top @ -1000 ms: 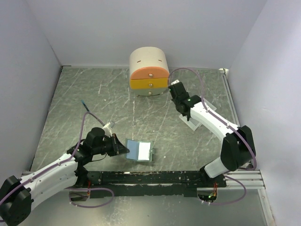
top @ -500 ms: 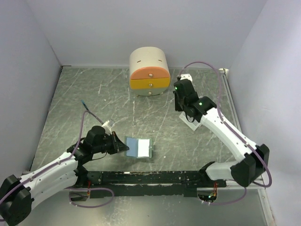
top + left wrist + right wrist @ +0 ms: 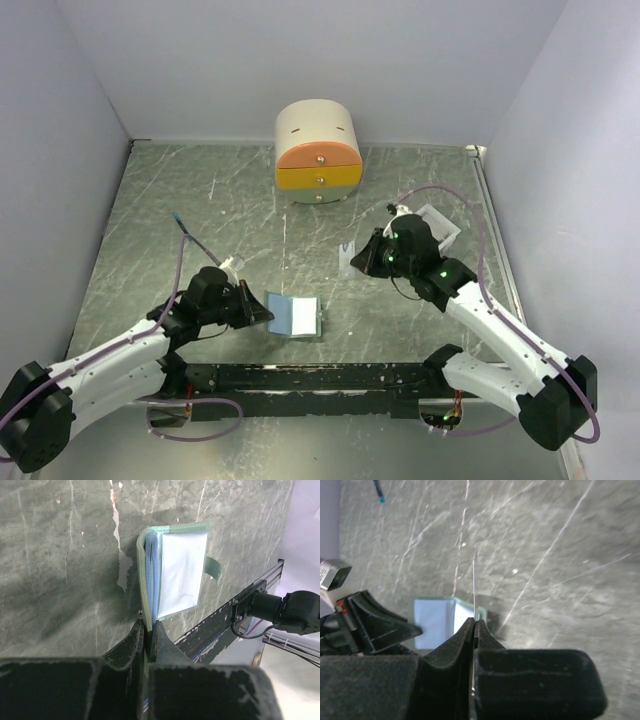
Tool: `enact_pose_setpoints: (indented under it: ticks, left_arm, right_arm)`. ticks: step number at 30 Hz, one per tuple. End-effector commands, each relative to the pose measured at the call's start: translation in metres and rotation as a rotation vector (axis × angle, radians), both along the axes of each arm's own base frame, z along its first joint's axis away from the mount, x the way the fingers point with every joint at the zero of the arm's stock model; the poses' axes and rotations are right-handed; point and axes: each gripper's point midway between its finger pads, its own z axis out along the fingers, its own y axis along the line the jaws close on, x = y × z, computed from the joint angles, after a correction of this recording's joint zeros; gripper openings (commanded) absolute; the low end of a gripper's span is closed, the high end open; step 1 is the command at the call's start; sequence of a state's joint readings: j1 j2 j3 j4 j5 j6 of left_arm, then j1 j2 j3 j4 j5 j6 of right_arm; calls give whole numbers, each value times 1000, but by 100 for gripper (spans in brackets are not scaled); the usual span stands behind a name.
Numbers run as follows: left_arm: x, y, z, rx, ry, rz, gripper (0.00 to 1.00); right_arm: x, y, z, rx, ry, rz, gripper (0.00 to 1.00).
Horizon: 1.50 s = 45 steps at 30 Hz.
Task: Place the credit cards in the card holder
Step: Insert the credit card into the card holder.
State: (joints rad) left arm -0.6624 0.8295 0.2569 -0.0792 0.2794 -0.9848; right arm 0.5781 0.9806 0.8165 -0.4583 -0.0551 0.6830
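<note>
The card holder (image 3: 296,315) lies open on the table, grey-green with pale blue pockets (image 3: 182,570). My left gripper (image 3: 262,313) is shut on its left cover edge (image 3: 148,626) and holds that flap raised. My right gripper (image 3: 360,258) hovers over the table to the right of and behind the holder, shut on one credit card (image 3: 347,258). In the right wrist view that card (image 3: 474,580) shows only edge-on, as a thin pale line rising from the closed fingertips (image 3: 474,621), with the card holder (image 3: 432,620) beyond it. No other cards show.
A round cream-and-orange drawer box (image 3: 318,150) stands at the back centre. A white tray (image 3: 440,226) sits at the right, behind my right arm. A thin teal-tipped cable (image 3: 180,220) lies at the left. Pale walls close in the sides and back.
My right arm has swung from the white tray at the back right down and left toward the card holder, with a card in its jaws. The left arm has stayed still.
</note>
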Motion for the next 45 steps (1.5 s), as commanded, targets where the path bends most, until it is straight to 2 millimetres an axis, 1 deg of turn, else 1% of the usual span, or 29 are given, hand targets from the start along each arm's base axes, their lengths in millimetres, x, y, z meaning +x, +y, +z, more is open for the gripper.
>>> enact_pose_setpoints:
  ticks: [1, 4, 7, 14, 20, 26, 30, 34, 36, 39, 45]
  left_arm:
    - [12, -8, 17, -58, -43, 16, 7]
    - [11, -6, 8, -42, -36, 27, 7]
    - [10, -1, -5, -11, -15, 36, 7]
    - [6, 1, -19, 19, 13, 24, 8]
    - [4, 6, -25, 46, 15, 32, 12]
    - [2, 9, -30, 65, 30, 29, 23]
    - [2, 10, -29, 80, 31, 27, 30]
    - [3, 12, -24, 89, 22, 35, 36]
    - [4, 12, -21, 84, 12, 36, 36]
    - [4, 13, -20, 74, 8, 47, 33]
    - [4, 16, -19, 84, 0, 59, 33]
  right_arm:
    - [-20, 36, -2, 220, 84, 83, 0]
    - [-33, 48, -21, 254, 137, 107, 0]
    - [-45, 61, -30, 277, 159, 132, 0]
    - [-60, 86, -51, 248, 186, 146, 0]
    - [-69, 101, -77, 192, 230, 154, 0]
    - [-75, 111, -95, 179, 276, 161, 0]
    - [-78, 111, -109, 153, 300, 160, 0]
    - [-81, 103, -126, 86, 309, 136, 0]
    - [-81, 97, -131, 50, 305, 120, 0]
    - [-80, 89, -135, 35, 295, 98, 0]
    - [-83, 87, -142, 17, 307, 102, 0]
